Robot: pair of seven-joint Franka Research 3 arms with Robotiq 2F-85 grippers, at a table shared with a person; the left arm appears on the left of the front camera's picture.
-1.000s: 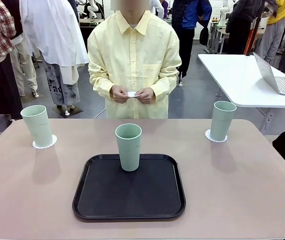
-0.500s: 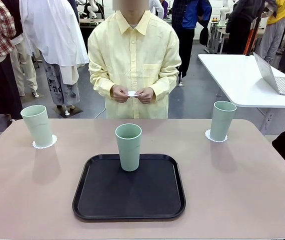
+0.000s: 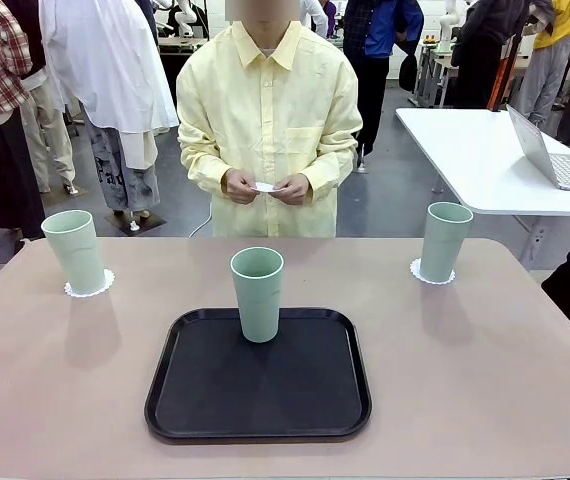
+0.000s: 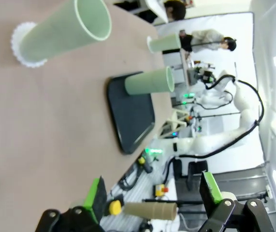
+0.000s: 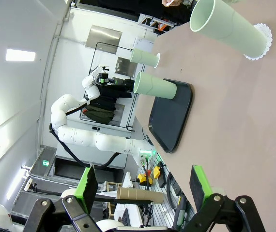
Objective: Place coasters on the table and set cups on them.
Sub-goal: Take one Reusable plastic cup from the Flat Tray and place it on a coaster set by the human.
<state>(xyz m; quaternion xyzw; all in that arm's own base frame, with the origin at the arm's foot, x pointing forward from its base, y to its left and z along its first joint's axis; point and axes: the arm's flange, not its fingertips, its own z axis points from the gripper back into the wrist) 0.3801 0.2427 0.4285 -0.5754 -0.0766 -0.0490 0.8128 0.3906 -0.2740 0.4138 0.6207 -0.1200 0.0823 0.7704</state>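
Bare table (image 3: 505, 380) lies open on either side of the black tray (image 3: 255, 400), whose far part carries the middle cup (image 3: 257, 293), while the left cup (image 3: 75, 250) and right cup (image 3: 445, 240) stand upright near the far corners, wide gaps between them.

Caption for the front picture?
Two cups sit on coasters, one cup stands on the tray, a person holds a coaster.

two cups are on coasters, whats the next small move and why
Probably the person's hands should lay the coaster they hold on the table; the cup on the tray has none under it yet.
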